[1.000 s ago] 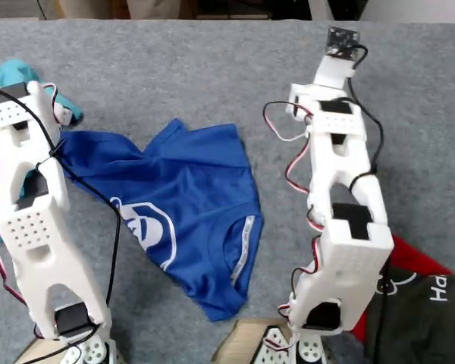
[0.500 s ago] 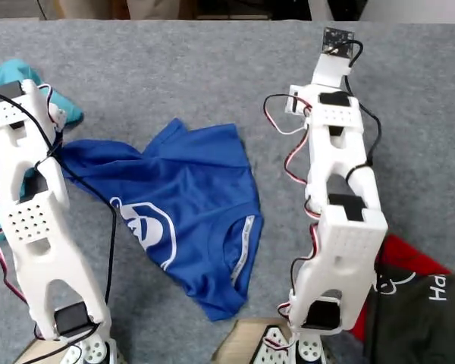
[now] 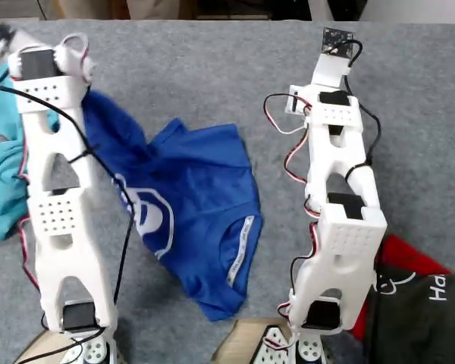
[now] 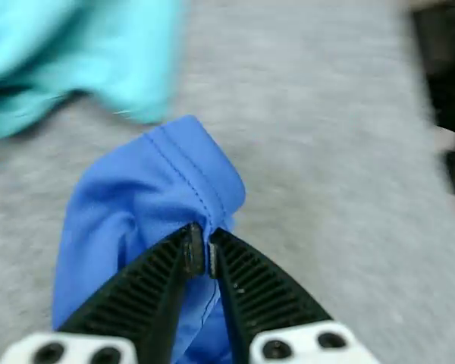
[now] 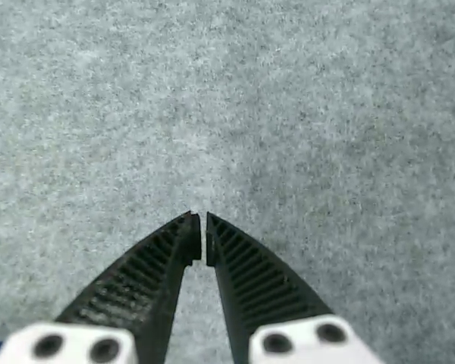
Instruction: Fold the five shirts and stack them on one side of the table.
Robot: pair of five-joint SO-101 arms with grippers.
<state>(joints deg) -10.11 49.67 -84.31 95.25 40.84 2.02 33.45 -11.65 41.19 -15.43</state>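
Grey felt covers the tabletop (image 3: 182, 68), and two white arms stand side by side at its near edge. A blue shirt (image 3: 201, 205) with a white print lies crumpled between the arms, collar toward the near edge. One part of it stretches away toward the far left, up to the wrist of the left arm (image 3: 57, 197).

In the left wrist view, the left claw (image 4: 201, 256) is clamped on a stitched hem of the blue shirt (image 4: 148, 201). The two black ribbed jaws are pressed together with the fabric pinched between their tips. The cloth bunches into a fold around the grip and appears to hang clear of the grey surface. A teal shirt (image 4: 76, 53) lies just beyond it. In the high view, the teal shirt (image 3: 4, 182) sits in a heap at the left edge, partly under the left arm.

The right arm (image 3: 337, 197) reaches straight toward the far side. Its right claw (image 5: 203, 236) is closed on nothing, jaws nearly touching, over bare grey felt.

At the near right corner lies a dark shirt (image 3: 421, 318) with white lettering. A red shirt (image 3: 409, 258) shows beside it, touching it.
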